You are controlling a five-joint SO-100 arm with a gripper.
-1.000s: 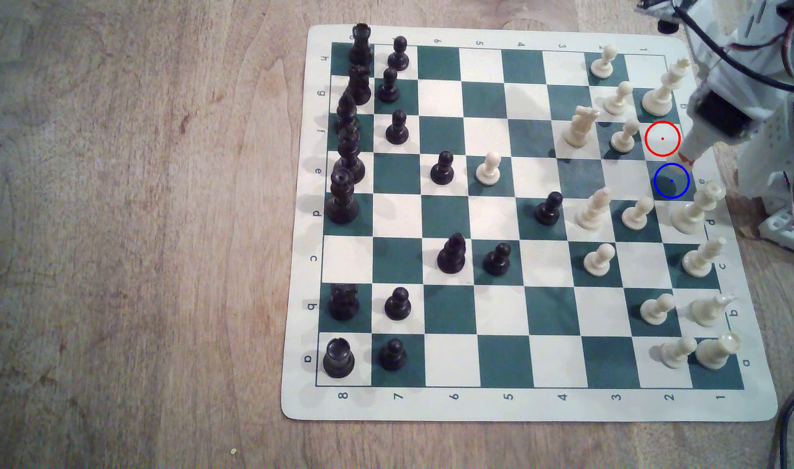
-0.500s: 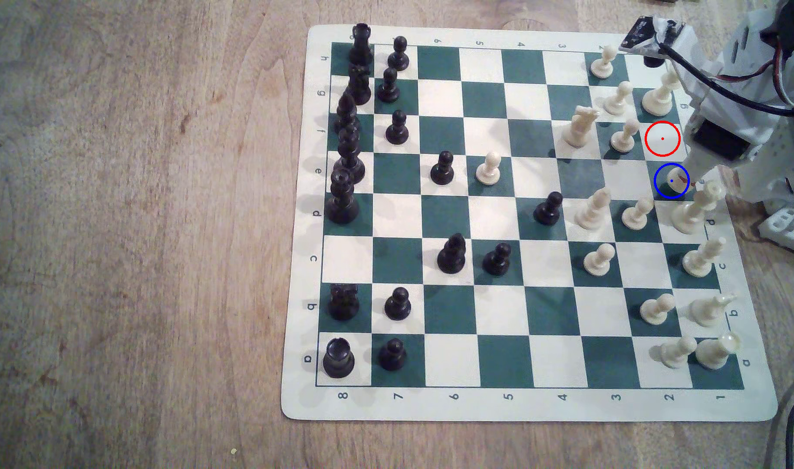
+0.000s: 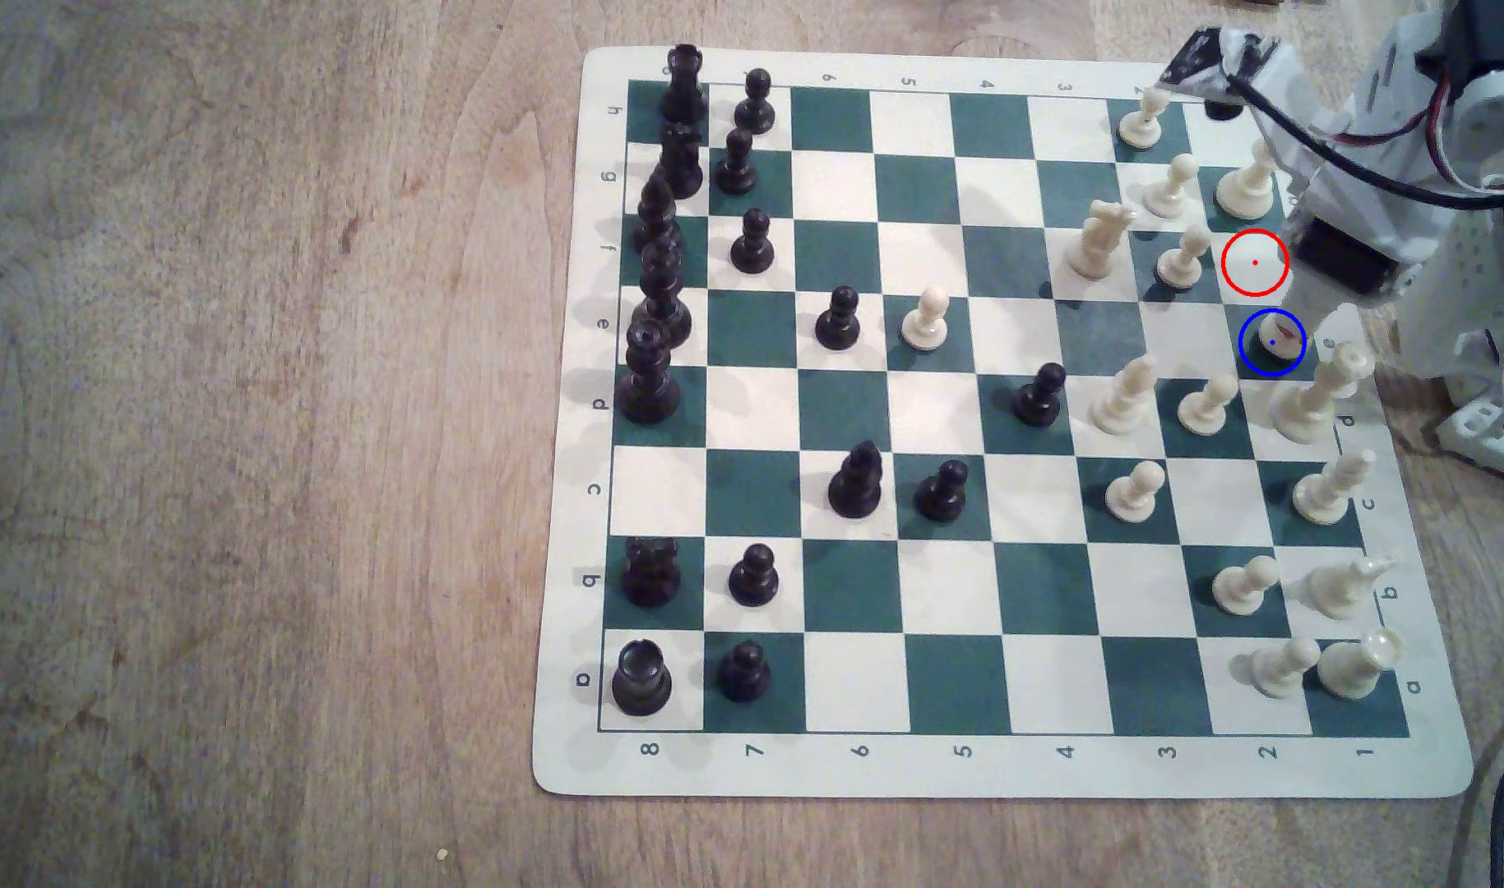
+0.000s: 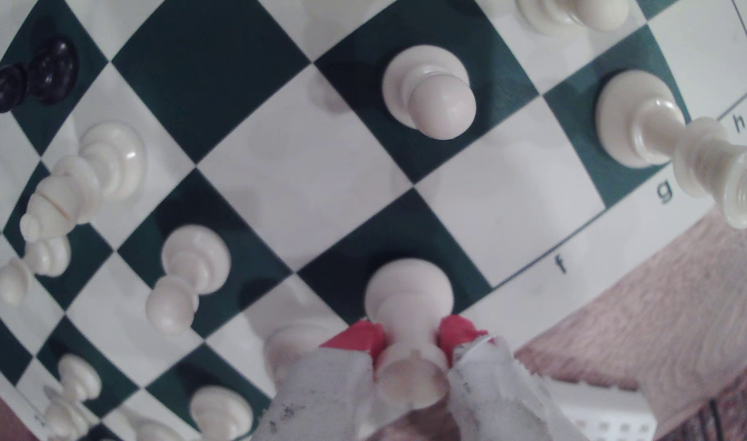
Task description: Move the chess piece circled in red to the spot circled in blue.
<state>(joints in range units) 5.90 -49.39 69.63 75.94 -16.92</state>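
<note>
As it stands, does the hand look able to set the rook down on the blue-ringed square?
Probably yes. The hand is shut on the rook, whose base sits over the blue-ringed square. That dark square holds no other piece; the nearest cream pieces stand on neighbouring squares.

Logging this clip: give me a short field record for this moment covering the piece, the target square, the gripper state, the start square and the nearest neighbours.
piece: cream rook, upright, base over a dark green square
target: blue-ringed square; the rook's top shows inside the ring in the exterior view
gripper: gripper shut on the rook's stem, red pads on both sides
contact with board: cannot tell whether the base is down
start square: red-ringed white square, no piece on it
neighbours: cream pawn, cream queen
</note>
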